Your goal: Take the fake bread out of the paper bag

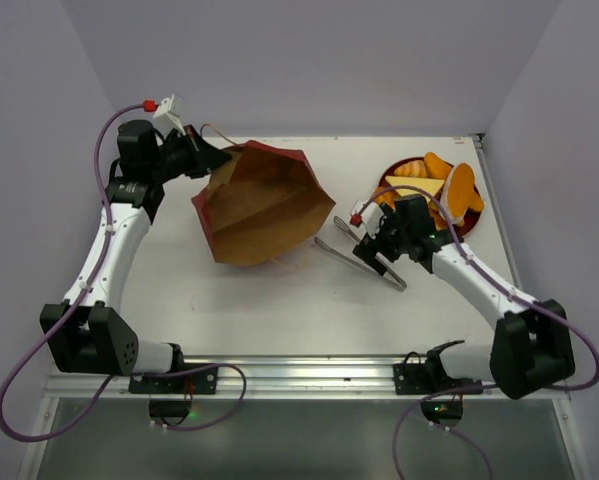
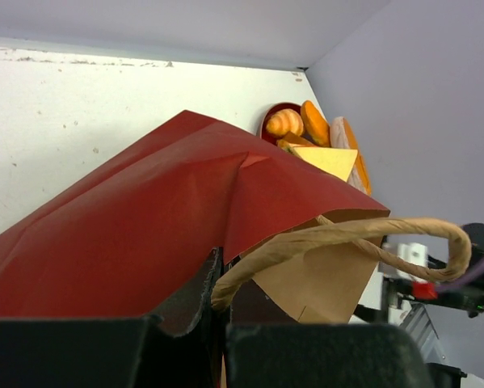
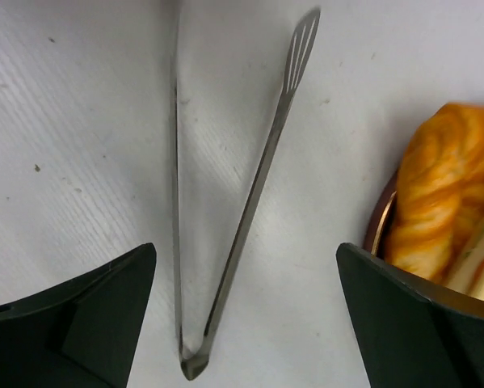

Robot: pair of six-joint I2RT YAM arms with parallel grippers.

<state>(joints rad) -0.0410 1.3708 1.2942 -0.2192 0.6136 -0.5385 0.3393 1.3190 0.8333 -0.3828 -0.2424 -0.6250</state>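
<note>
The red paper bag [image 1: 264,205] is held up at a tilt with its brown mouth facing the camera, and only brown paper shows inside. My left gripper [image 1: 207,155] is shut on the bag's rim by the looped handle [image 2: 347,238], seen at the jaws [image 2: 217,279] in the left wrist view. The fake bread [image 1: 441,180] is piled on a dark-red plate [image 1: 394,172] at the back right. It also shows as fake bread [image 3: 444,194] beside my right finger. My right gripper [image 1: 372,250] hangs open over metal tongs [image 3: 250,202], holding nothing.
The tongs [image 1: 359,262] lie flat on the white table between the bag and the plate. The plate's rim [image 3: 379,230] sits close to my right finger [image 3: 419,323]. Grey walls enclose the table at the back and sides.
</note>
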